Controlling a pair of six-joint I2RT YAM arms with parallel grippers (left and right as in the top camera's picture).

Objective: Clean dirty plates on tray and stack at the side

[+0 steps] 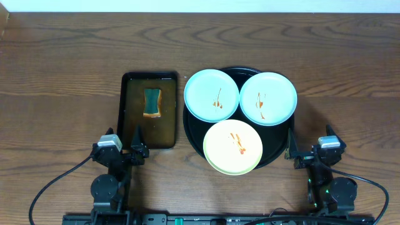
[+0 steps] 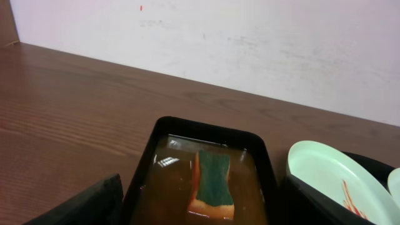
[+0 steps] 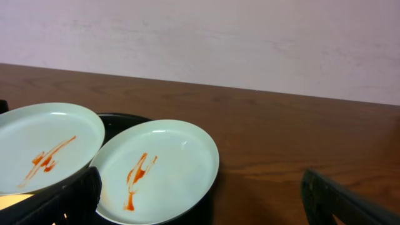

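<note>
The left pincer (image 2: 203, 201), released with jaws wide, faces the rectangular tray (image 1: 128, 112) of brown water and its green sponge (image 1: 152, 103). The right pincer (image 3: 206, 209), equally spread, sits just beside the round black tray (image 1: 192, 128) on the counter (image 1: 62, 62). This tray holds the sauce-streaked left mint plate (image 1: 211, 94) and right mint plate (image 1: 269, 98) at its far side. The yellow plate (image 1: 232, 147) lies nearest.

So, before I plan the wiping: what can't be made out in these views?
- Overhead: the plates cover most of the black tray, so little beyond its rim shows.
- Left wrist: the near end of the sponge tray is cut off by the bottom edge, and the yellow plate is out of frame.
- All views: the plates' undersides are hidden.
</note>
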